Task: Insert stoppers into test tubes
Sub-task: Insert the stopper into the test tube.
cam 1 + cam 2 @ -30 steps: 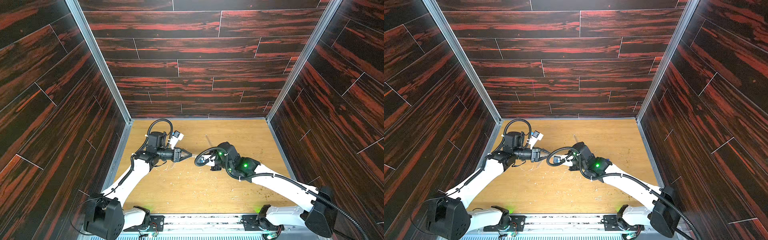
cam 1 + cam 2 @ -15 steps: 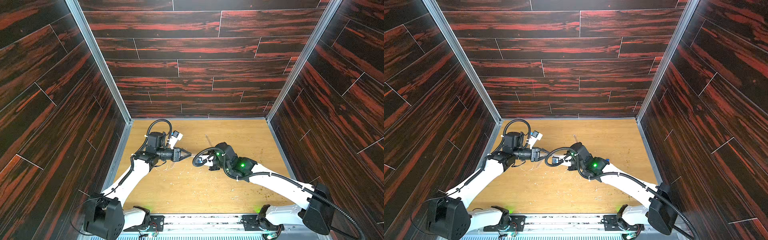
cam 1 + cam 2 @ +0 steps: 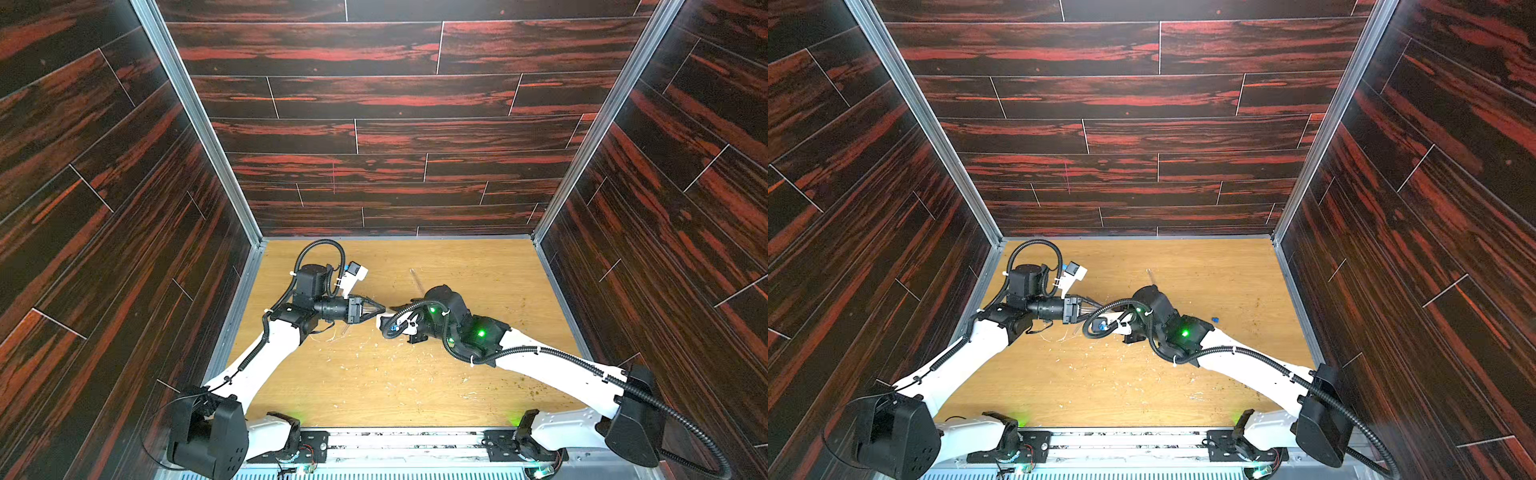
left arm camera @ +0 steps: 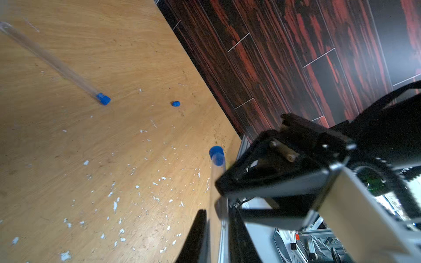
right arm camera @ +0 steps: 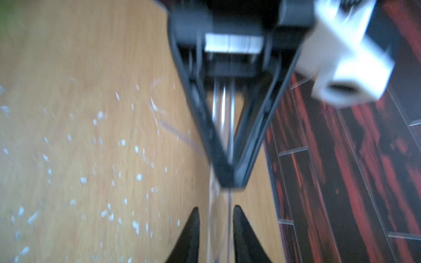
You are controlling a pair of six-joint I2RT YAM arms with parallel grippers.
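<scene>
stoppers [image 4: 103, 99]: bright blue | test tubes [image 4: 49, 58]: clear | table [image 3: 374, 395]: tan woodgrain | walls [image 3: 374, 95]: dark, red-streaked | specks [image 4: 115, 204]: white

Pale specks [image 4: 115, 205] litter the middle and front of the light wooden tabletop [image 3: 478, 266]; dark, red-streaked plank walls [image 3: 374, 124] enclose three of its sides.

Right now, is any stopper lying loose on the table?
Yes, one blue stopper lies alone on the bare table, touching nothing.

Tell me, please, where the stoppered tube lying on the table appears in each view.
In a top view: tube juts beyond the right arm.
In a top view: tube, likewise.
Left wrist: tube slantwise, blue stopper showing.
Right wrist: not in it.
Shared landmark: white flecks.
</scene>
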